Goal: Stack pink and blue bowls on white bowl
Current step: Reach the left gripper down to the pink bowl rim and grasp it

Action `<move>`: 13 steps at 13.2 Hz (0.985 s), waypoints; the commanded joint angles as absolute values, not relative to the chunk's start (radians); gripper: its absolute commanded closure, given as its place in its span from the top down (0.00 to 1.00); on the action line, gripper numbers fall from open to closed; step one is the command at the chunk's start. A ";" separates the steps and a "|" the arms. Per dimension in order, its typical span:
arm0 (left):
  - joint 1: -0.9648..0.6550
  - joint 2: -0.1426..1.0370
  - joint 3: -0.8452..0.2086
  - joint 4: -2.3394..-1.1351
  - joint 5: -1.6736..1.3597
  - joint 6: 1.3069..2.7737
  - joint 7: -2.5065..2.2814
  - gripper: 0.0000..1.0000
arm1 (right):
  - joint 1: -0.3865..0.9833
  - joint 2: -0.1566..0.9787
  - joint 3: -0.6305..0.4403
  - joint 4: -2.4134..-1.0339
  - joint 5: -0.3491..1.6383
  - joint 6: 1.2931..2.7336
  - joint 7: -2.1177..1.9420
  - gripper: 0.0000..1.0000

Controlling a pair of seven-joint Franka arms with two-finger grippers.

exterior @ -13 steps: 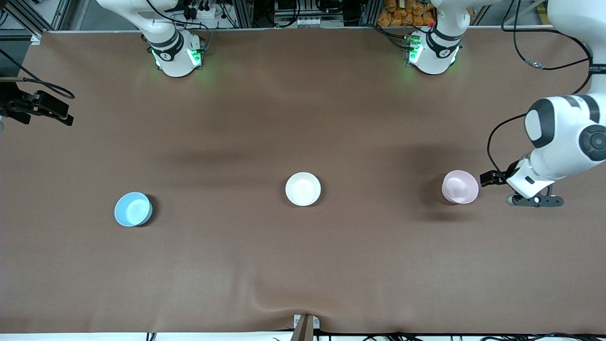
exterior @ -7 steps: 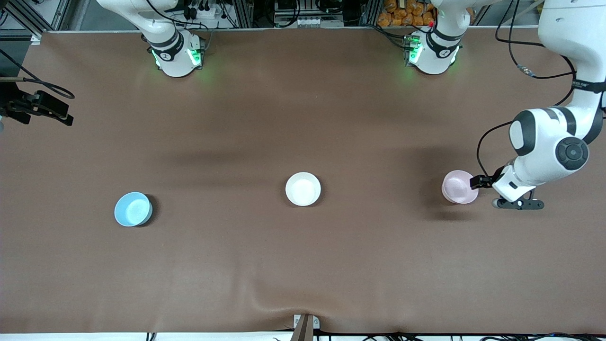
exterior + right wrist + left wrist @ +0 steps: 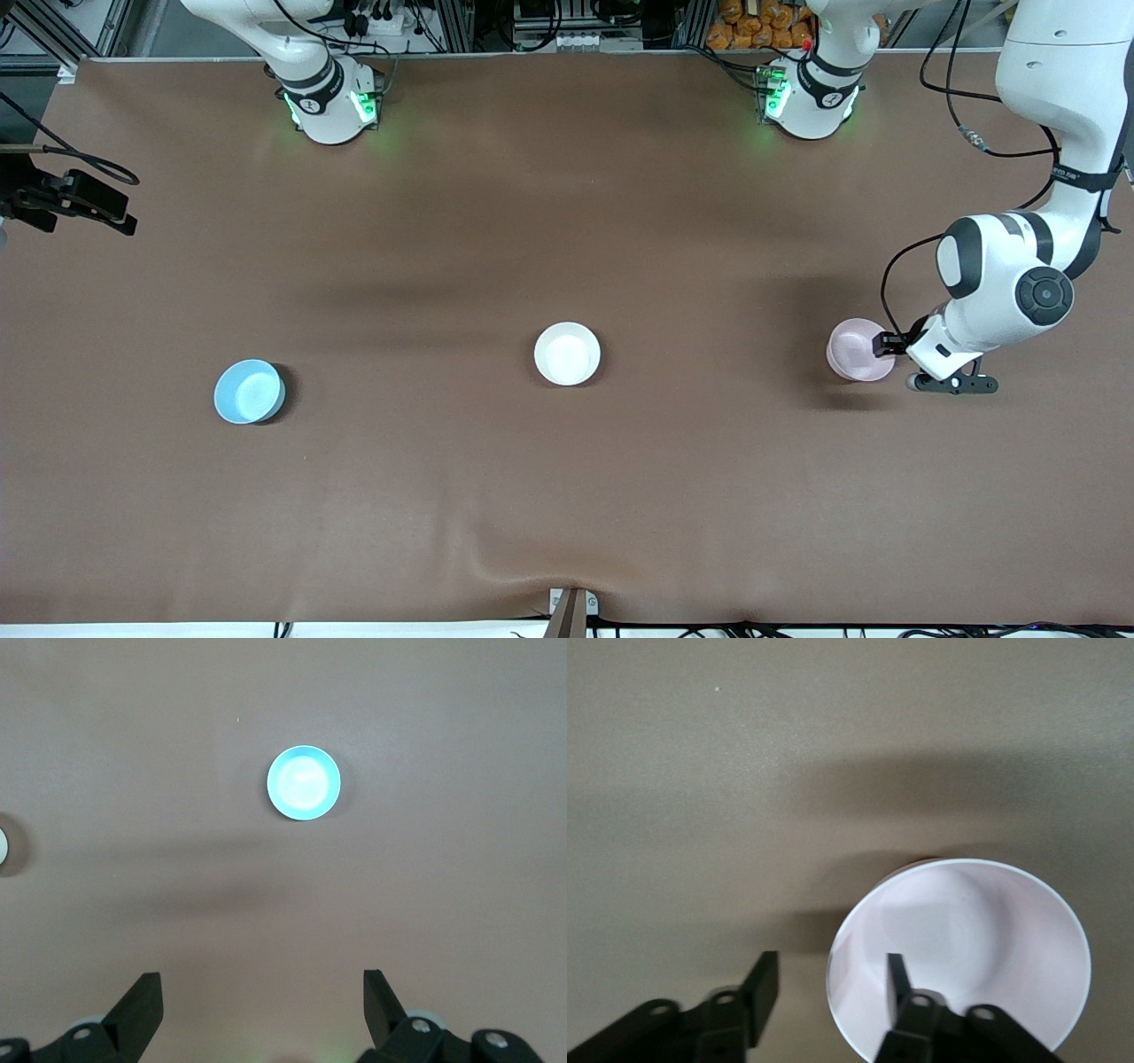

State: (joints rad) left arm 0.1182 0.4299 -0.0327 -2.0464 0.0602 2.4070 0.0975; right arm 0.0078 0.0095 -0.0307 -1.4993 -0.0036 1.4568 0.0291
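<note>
1. The pink bowl [image 3: 858, 349] sits upright on the table [image 3: 567, 496] toward the left arm's end, level with the white bowl [image 3: 567, 354] at mid-table and the blue bowl [image 3: 249, 391] toward the right arm's end

2. The left gripper [image 3: 886, 346] is at the pink bowl's rim, on the side away from the white bowl. In the left wrist view one finger [image 3: 899, 979] stands inside the bowl [image 3: 966, 948] and the other finger [image 3: 764, 983] outside it over bare table, so the wall lies between them

3. Its jaws are partway in, with a gap showing between the outer finger and the wall; the rim does not look pinched yet, so I judge nothing is held

4. The relation that matters: the bowl's wall is straddled and the white bowl lies straight along the table from this gripper, past the pink bowl. Being round, the bowl has no long axis to line up. The left arm is far the nearer to it

5. The right gripper [image 3: 261, 1005] hangs high with jaws wide, over the table with the blue bowl [image 3: 304, 782] below; this arm waits

6. Against the earlier frames, the left gripper has come in from beside the bowl onto its rim and its jaws have narrowed; the three bowls lie where they were
</note>
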 commanded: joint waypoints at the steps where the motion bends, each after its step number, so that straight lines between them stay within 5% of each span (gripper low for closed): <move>1: 0.132 0.426 -0.041 -2.059 0.048 2.428 0.117 0.41 | -0.012 0.015 -0.021 -1.486 0.002 1.440 0.031 1.00; 7: 0.132 0.440 -0.043 -2.059 0.046 2.439 0.117 0.33 | -0.044 0.055 -0.021 -1.480 -0.015 1.440 0.026 1.00; 10: 0.132 0.439 -0.044 -2.059 0.046 2.437 0.117 0.01 | -0.092 0.093 -0.021 -1.476 -0.014 1.446 0.029 1.00; 13: 0.132 0.425 -0.058 -2.057 0.045 2.428 0.115 0.00 | -0.110 0.165 -0.021 -1.471 -0.014 1.457 0.026 1.00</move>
State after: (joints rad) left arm 0.1204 0.4353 -0.0410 -2.0483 0.0579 2.4176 0.0981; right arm -0.0959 0.1097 -0.0328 -1.5003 -0.0054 1.4628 0.0290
